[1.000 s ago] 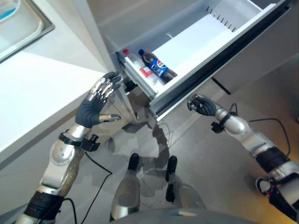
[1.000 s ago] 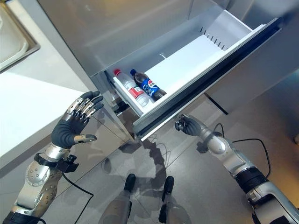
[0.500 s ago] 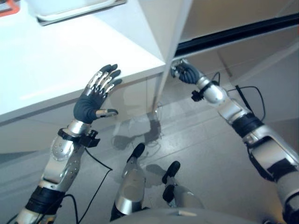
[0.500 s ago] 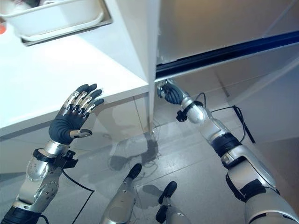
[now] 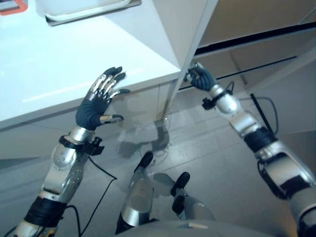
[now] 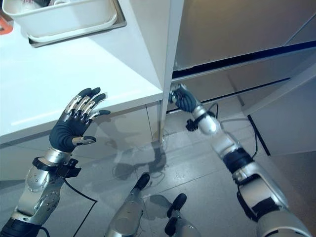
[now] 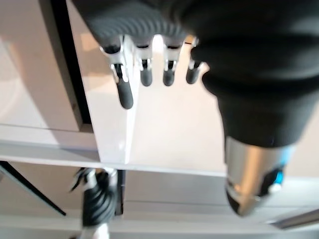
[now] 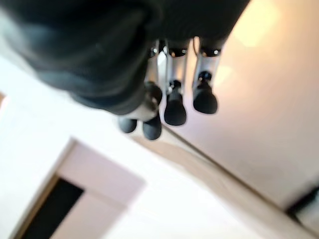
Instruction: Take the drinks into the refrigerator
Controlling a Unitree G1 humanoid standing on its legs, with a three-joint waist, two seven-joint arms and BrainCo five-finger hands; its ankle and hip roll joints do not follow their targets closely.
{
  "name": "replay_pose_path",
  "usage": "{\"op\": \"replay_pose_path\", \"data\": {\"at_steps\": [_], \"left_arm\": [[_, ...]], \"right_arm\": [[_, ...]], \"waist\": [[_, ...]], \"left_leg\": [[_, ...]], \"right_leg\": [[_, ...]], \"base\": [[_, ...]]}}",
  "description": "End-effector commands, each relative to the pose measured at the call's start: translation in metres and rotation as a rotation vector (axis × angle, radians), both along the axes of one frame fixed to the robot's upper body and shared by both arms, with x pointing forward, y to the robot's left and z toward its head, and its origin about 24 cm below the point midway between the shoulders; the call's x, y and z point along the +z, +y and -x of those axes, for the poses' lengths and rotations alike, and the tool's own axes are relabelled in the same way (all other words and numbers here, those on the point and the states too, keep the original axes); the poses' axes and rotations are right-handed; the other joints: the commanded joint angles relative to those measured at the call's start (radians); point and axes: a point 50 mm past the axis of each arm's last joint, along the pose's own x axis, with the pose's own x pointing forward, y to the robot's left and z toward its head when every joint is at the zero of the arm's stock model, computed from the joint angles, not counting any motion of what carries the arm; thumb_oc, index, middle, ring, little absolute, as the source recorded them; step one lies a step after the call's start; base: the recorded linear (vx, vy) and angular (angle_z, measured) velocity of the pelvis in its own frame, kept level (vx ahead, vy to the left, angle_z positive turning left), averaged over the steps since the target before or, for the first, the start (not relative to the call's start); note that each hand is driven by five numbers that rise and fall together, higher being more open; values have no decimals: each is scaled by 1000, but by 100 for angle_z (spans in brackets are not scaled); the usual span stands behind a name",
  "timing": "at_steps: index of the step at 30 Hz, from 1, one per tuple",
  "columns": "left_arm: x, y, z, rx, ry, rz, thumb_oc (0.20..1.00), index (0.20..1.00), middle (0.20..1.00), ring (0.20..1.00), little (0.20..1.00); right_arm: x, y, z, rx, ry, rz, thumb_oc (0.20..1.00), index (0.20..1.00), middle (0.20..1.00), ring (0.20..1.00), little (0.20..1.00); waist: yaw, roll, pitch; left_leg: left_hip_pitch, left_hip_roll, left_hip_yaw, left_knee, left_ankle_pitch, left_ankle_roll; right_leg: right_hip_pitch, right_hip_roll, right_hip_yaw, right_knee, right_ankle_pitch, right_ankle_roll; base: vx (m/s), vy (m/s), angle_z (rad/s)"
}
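Right eye view has the refrigerator [image 6: 237,29] as its biggest surface, a grey front rising at the far right, with a dark seam under its upper part and a drawer front [image 6: 256,74] below that seam sitting flush. Where the drinks are cannot be told from these views. To the left spreads the white counter [image 5: 49,74], and a tall white side panel [image 6: 168,49] stands between it and the refrigerator. Grey tiled floor [image 5: 217,163] lies below both.

At the far edge of the counter a white tub [image 6: 64,17] rests on a metal tray [image 6: 74,33], with something orange [image 5: 10,5] cut off in the corner beside it.

Raised in front of the counter's near edge, the left hand [image 5: 94,106] touches nothing, its fingers [image 7: 124,94] straight and spread and its thumb out to the side. The right hand [image 6: 181,100] is at the lower edge of the drawer front, just beside the white panel's edge. Its fingers [image 8: 174,109] are curled in toward the thumb, with nothing seen between them.
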Motion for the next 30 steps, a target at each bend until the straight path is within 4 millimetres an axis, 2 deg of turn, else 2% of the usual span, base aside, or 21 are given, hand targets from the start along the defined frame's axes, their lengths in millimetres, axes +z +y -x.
{"op": "replay_pose_path", "data": {"at_steps": [1, 2, 5, 7, 9, 10, 11, 12, 13, 14, 16, 18, 20, 22, 23, 25, 26, 29, 30], "left_arm": [[11, 0, 12, 26, -103, 1, 1000, 1000, 1000, 1000, 1000], [11, 0, 12, 25, -103, 1, 1000, 1000, 1000, 1000, 1000], [6, 2, 11, 46, -88, -1, 1000, 1000, 1000, 1000, 1000], [1, 4, 10, 71, -68, -9, 1000, 1000, 1000, 1000, 1000], [-2, 4, 10, 80, -60, -13, 1000, 1000, 1000, 1000, 1000], [-6, 7, 11, 94, -44, -12, 1000, 1000, 1000, 1000, 1000], [-6, 7, 11, 93, -43, -12, 1000, 1000, 1000, 1000, 1000], [-9, 8, 12, 103, -32, -14, 1000, 1000, 1000, 1000, 1000], [-11, 10, 13, 117, -24, -16, 1000, 1000, 1000, 1000, 1000], [-14, 11, 14, 124, -14, -21, 1000, 1000, 1000, 1000, 1000], [-19, 14, 16, 140, 6, -23, 1000, 1000, 1000, 1000, 1000], [-28, 18, 17, 166, 46, -25, 1000, 1000, 1000, 1000, 1000], [-33, 19, 18, 169, 68, -24, 1000, 1000, 1000, 1000, 1000], [-47, 23, 18, 199, 131, -30, 1000, 1000, 1000, 1000, 1000], [-48, 23, 18, 198, 131, -30, 1000, 1000, 1000, 1000, 1000], [-63, 27, 19, 226, 196, -42, 1000, 1000, 1000, 1000, 1000], [-63, 27, 19, 226, 196, -42, 1000, 1000, 1000, 1000, 1000], [-83, 27, 20, 233, 281, -70, 1000, 1000, 1000, 1000, 1000], [-83, 27, 20, 232, 281, -70, 1000, 1000, 1000, 1000, 1000]], "right_arm": [[-6, -8, 17, 23, -21, -103, 200, 200, 200, 200, 200], [-6, -9, 17, 22, -21, -103, 200, 200, 200, 200, 200], [-27, -26, 29, -30, 34, -118, 200, 200, 200, 200, 200], [-47, -43, 44, -85, 91, -141, 200, 200, 200, 200, 200], [-53, -49, 51, -97, 107, -141, 200, 200, 200, 200, 200], [-69, -61, 64, -134, 162, -158, 231, 231, 231, 231, 231], [-70, -61, 64, -134, 164, -158, 482, 482, 482, 482, 482], [-78, -67, 73, -152, 195, -165, 542, 542, 542, 542, 542], [-86, -73, 82, -169, 223, -161, 821, 821, 821, 821, 821], [-92, -78, 89, -173, 250, -147, 1000, 1000, 1000, 1000, 1000], [-98, -89, 102, -201, 275, -129, 1000, 1000, 1000, 1000, 1000], [-118, -104, 122, -279, 355, -165, 1000, 1000, 1000, 1000, 1000], [-123, -109, 129, -298, 376, -167, 1000, 1000, 1000, 1000, 1000], [-130, -119, 142, -355, 404, -220, 1000, 1000, 1000, 1000, 1000], [-130, -119, 142, -356, 404, -220, 1000, 1000, 1000, 1000, 1000], [-127, -124, 147, -380, 384, -248, 1000, 1000, 1000, 1000, 1000], [-127, -124, 147, -380, 384, -248, 1000, 1000, 1000, 1000, 1000], [-121, -124, 147, -370, 357, -276, 1000, 1000, 1000, 1000, 1000], [-121, -124, 147, -370, 357, -276, 1000, 1000, 1000, 1000, 1000]], "waist": [[-62, -19, -51], [-63, -19, -53], [-90, -13, -63], [-123, -4, -78], [-133, 0, -85], [-157, 7, -94], [-156, 8, -95], [-172, 13, -103], [-187, 19, -110], [-200, 22, -117], [-222, 33, -133], [-262, 47, -152], [-271, 53, -158], [-303, 62, -178], [-301, 63, -178], [-328, 69, -195], [-326, 69, -195], [-348, 70, -218], [-347, 70, -218]], "left_leg": [[22, -81, 75, -3, -41, 125], [18, -82, 73, -3, -37, 125], [19, -80, 78, 4, -41, 124], [29, -79, 85, 4, -44, 123], [32, -78, 86, 4, -45, 122], [39, -78, 92, 4, -47, 121], [39, -78, 91, 4, -47, 121], [45, -76, 97, 3, -49, 121], [52, -74, 104, 2, -51, 119], [58, -73, 110, 2, -52, 118], [70, -71, 122, 0, -57, 117], [90, -66, 144, -4, -62, 116], [100, -62, 154, -8, -64, 116], [121, -57, 178, -14, -70, 115], [122, -57, 179, -15, -70, 115], [148, -48, 206, -25, -76, 116], [150, -48, 208, -26, -76, 116], [184, -33, 250, -41, -84, 119], [185, -33, 252, -42, -84, 119]], "right_leg": [[21, -23, 36, 125, -122, 22], [19, -23, 35, 122, -118, 22], [22, -22, 41, 120, -118, 22], [29, -19, 49, 114, -119, 21], [33, -18, 51, 110, -118, 21], [42, -17, 54, 103, -117, 22], [43, -17, 54, 102, -116, 22], [49, -16, 60, 96, -114, 23], [54, -15, 68, 90, -111, 24], [58, -14, 74, 85, -110, 25], [66, -12, 87, 75, -105, 26], [75, -7, 111, 64, -99, 29], [81, -4, 121, 60, -98, 29], [91, 3, 144, 50, -94, 31], [91, 3, 146, 49, -93, 31], [101, 10, 173, 45, -89, 33], [102, 10, 175, 44, -89, 33], [116, 19, 221, 29, -78, 38], [116, 19, 222, 28, -78, 38]], "base": [[-3, 16, -9], [-3, 11, -11], [-7, -2, -11], [-9, 10, -5], [-7, 1, -10], [-6, 2, -17], [-5, 18, -12], [-2, 32, -8], [2, 40, -5], [15, 38, -13], [14, 34, -27], [15, 39, -23], [24, 17, -36], [32, 15, -23], [37, 9, -23], [35, 11, -38], [30, 11, -48], [26, 7, -34], [13, 12, -45]]}}
